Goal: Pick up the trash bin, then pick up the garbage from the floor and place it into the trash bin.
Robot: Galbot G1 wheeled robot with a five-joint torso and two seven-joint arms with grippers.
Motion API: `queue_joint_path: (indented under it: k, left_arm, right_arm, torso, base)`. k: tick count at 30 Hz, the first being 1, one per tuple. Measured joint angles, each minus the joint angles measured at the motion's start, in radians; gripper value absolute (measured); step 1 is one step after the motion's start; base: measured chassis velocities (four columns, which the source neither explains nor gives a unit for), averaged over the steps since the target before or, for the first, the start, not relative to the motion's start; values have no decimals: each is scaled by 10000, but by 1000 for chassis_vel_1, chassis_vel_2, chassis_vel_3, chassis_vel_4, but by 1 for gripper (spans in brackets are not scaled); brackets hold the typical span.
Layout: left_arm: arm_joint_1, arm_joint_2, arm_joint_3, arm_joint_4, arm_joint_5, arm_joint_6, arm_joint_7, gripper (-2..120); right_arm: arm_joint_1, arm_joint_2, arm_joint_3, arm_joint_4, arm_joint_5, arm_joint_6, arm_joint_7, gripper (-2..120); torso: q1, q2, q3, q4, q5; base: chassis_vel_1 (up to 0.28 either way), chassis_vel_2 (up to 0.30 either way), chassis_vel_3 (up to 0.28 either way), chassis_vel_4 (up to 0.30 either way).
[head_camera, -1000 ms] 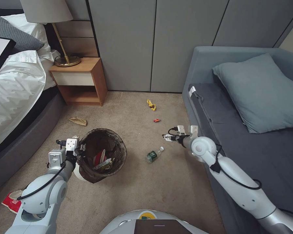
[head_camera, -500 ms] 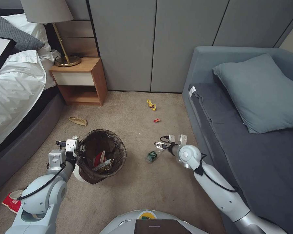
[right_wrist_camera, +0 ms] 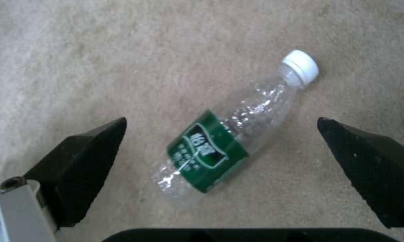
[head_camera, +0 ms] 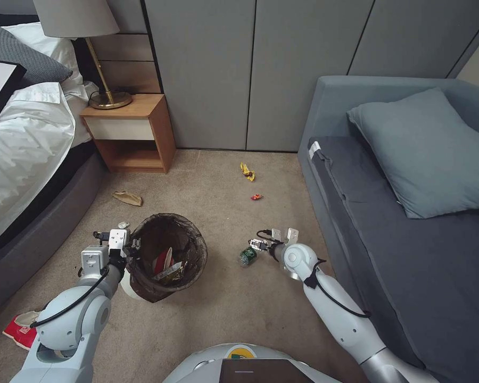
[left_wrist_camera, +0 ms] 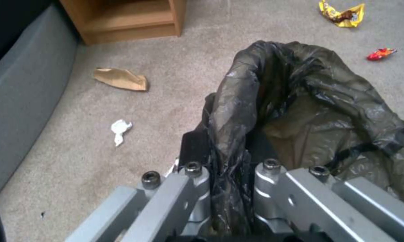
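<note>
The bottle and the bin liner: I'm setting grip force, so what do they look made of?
The bottle looks like thin clear plastic, glossy and dented, with a green label and white cap; the open right gripper straddles it on the carpet. The bin liner looks like thin dark plastic film, wrinkled and shiny, pinched by the left gripper.

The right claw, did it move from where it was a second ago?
Yes. In the head view the right claw has slid away from the grey sofa toward the trash bin. It now hangs open over the plastic bottle on the carpet.
</note>
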Motion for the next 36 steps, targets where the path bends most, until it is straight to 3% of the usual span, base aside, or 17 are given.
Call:
queue_joint_path:
  k: [36]
  left_arm:
    - [113, 13, 19, 36, 88, -47, 105, 7]
  right_arm:
    - [1115, 1118, 3, -3033, -1175, 322, -643, 100]
  torso:
    - [0, 0, 1, 0, 1]
  base:
    - [0, 0, 0, 0]
